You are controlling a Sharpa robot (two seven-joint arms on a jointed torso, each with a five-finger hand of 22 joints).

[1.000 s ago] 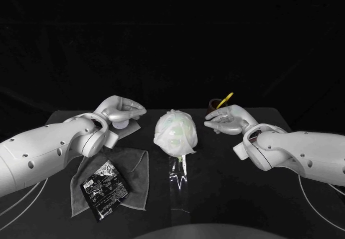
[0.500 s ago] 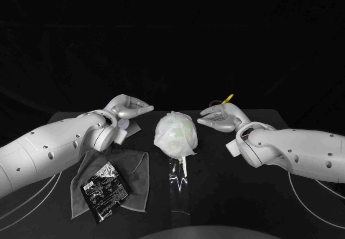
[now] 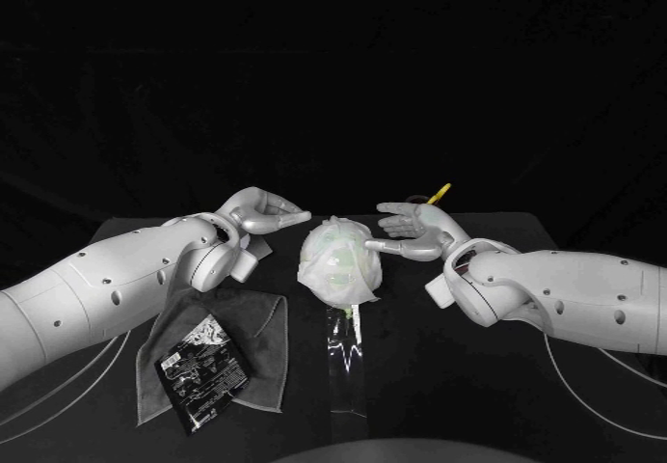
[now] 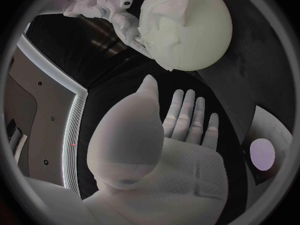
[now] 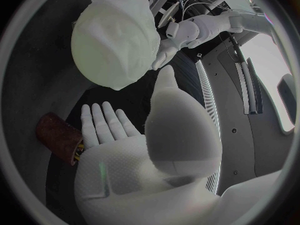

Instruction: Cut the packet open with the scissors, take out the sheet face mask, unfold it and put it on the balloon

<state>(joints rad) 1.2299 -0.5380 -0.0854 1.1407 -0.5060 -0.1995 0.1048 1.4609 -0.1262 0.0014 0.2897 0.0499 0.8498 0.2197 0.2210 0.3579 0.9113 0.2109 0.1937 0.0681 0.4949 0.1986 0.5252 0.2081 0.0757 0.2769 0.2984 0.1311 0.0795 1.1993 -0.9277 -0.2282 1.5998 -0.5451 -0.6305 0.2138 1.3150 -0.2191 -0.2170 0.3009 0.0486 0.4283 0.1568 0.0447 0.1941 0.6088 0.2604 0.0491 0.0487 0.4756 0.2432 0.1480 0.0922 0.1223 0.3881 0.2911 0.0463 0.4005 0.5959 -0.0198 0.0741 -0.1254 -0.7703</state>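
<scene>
Your left hand (image 3: pixel 264 210) and right hand (image 3: pixel 408 231) flank the balloon (image 4: pixel 197 40), spread and empty, palms toward it. You seem poised to smooth its sheet face mask (image 4: pixel 167 7).

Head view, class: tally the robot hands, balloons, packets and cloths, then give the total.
Hands: 2, left hand and right hand
Balloon: 1
Packet: 1
Cloth: 1
Total: 5

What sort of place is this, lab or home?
Probably a robot lab bench: a black table, the left hand and right hand flanking a sheet-draped balloon, and a packet on a grey cloth.
</scene>
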